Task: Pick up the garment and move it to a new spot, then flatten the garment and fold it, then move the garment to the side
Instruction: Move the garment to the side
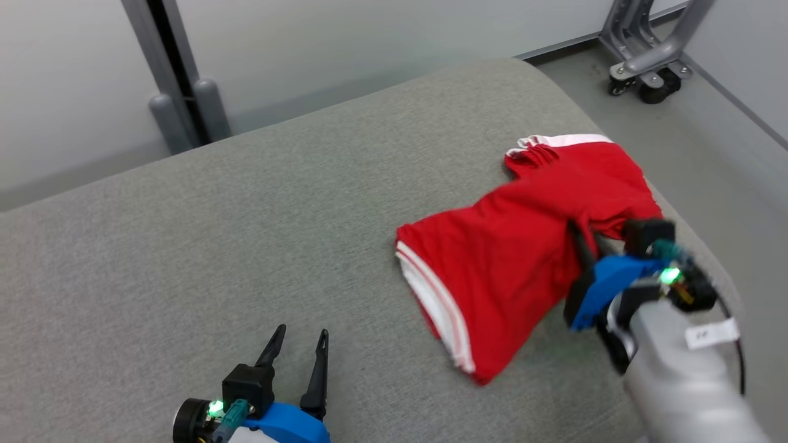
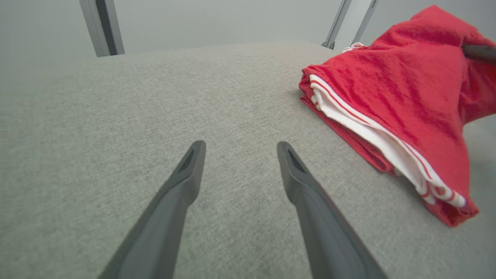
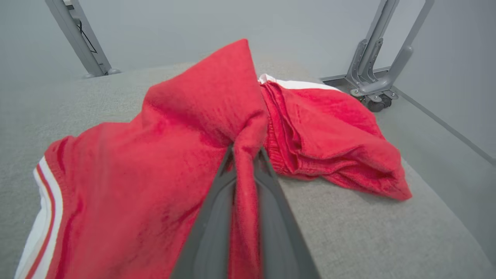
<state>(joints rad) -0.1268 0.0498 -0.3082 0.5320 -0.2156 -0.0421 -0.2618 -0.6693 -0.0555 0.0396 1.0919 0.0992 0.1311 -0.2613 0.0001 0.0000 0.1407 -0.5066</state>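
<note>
A red garment point(image 1: 517, 246) with white striped trim lies crumpled on the right part of the grey cushioned surface point(image 1: 246, 234). My right gripper point(image 1: 582, 237) is shut on a raised fold of its cloth; in the right wrist view the red garment point(image 3: 155, 162) is pinched between the two fingers point(image 3: 217, 201) and pulled up into a peak. My left gripper point(image 1: 300, 341) stands open near the front edge, well left of the garment, nothing between its fingers. From the left wrist, the garment point(image 2: 395, 97) sits at the right, beyond the open left gripper point(image 2: 240, 149).
The surface's right edge point(image 1: 695, 227) runs close beside the garment, with floor beyond it. A metal wheeled frame point(image 1: 646, 67) stands on the floor at the back right. A grey post point(image 1: 178, 92) rises behind the back edge. Bare grey fabric spreads left of the garment.
</note>
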